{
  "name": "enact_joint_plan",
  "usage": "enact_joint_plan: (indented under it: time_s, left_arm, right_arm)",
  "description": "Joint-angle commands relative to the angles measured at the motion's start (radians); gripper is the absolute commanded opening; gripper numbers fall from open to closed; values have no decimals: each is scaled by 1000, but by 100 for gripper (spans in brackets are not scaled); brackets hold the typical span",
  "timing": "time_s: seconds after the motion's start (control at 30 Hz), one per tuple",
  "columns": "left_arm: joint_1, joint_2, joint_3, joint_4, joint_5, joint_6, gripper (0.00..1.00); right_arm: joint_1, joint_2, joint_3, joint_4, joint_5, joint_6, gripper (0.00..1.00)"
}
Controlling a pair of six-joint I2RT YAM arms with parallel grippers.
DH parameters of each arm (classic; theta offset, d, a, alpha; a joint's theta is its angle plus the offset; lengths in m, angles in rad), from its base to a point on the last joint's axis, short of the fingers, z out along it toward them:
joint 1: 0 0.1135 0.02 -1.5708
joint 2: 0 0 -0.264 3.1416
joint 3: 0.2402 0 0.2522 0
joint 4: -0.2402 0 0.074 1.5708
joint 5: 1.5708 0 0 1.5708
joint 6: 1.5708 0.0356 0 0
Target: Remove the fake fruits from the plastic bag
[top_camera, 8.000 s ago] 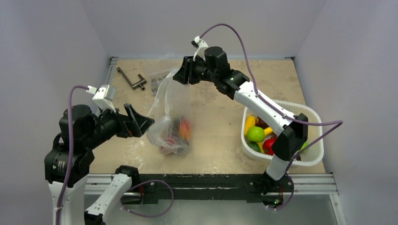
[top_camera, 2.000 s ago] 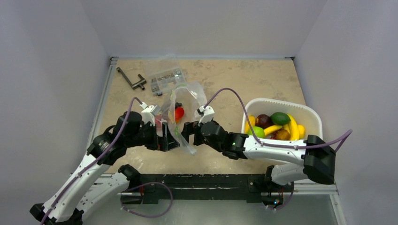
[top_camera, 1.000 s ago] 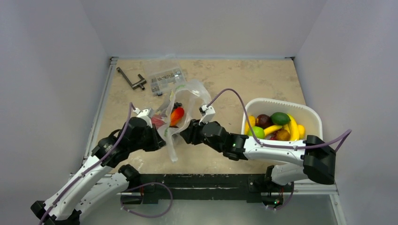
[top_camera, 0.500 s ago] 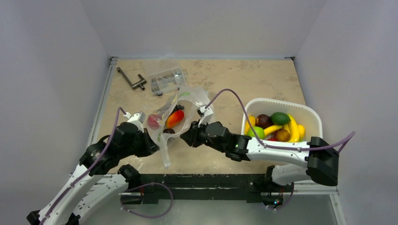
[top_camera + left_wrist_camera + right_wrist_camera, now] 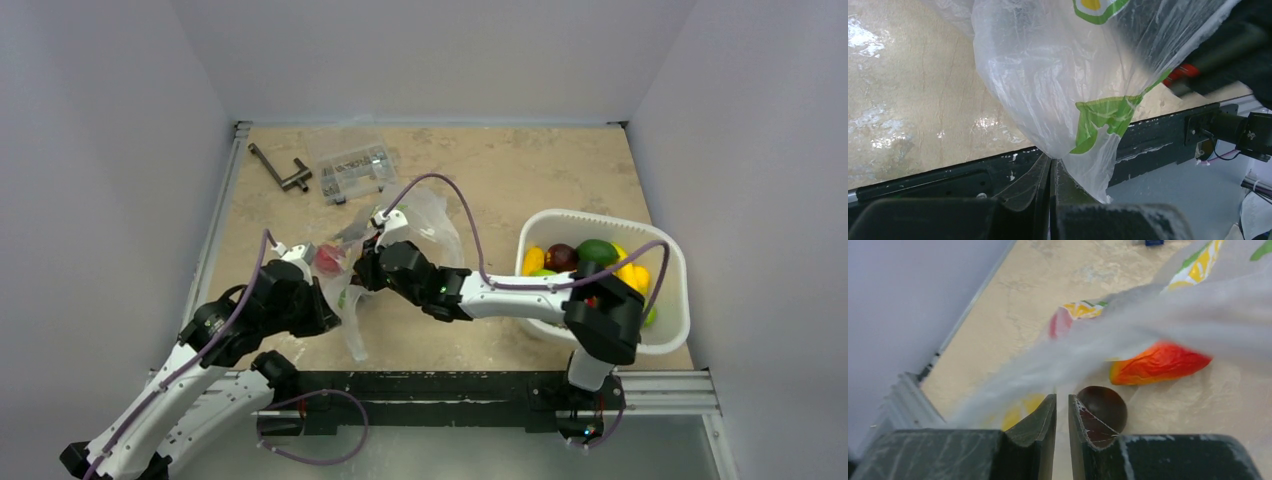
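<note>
The plastic bag (image 5: pixel 428 212) is clear film printed with citrus slices and lies crumpled on the table between the two arms. My left gripper (image 5: pixel 1051 162) is shut on a lower corner of the bag (image 5: pixel 1058 90), well above the table near its front rail. My right gripper (image 5: pixel 1062 399) reaches in from the right, jaws almost together and empty by the blurred film edge. Beyond its tips lie an orange-red elongated fruit (image 5: pixel 1158 362) and a dark round fruit (image 5: pixel 1105 405). A red round fruit (image 5: pixel 327 258) shows through the film beside the left wrist.
A white basket (image 5: pixel 668 262) at the right holds a banana, a green apple and other fruits. A clear compartment box (image 5: pixel 350 168) and a dark metal tool (image 5: pixel 280 170) lie at the back left. The black front rail (image 5: pixel 1158 140) runs just below the bag.
My right arm has come down to the bag and its jaws have narrowed. The orange-red fruit is now hidden under that arm in the top view. The left gripper has shut.
</note>
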Motion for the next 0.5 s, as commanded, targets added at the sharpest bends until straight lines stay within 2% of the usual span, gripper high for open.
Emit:
enact_joint_plan:
  time_s: [0.0, 0.1, 0.23, 0.47]
  left_arm:
    - [-3, -7, 27, -19, -15, 37, 0]
    - [-2, 9, 53, -51, -43, 53, 0]
    - [-2, 10, 68, -74, -61, 49, 0]
    - [-3, 28, 99, -88, -56, 92, 0]
  right_arm:
    - [-31, 111, 48, 63, 35, -52, 16]
    - [-32, 161, 47, 88, -2, -77, 19]
    - [-35, 205, 35, 151, -80, -118, 29]
    - [-39, 271, 47, 211, -103, -185, 53]
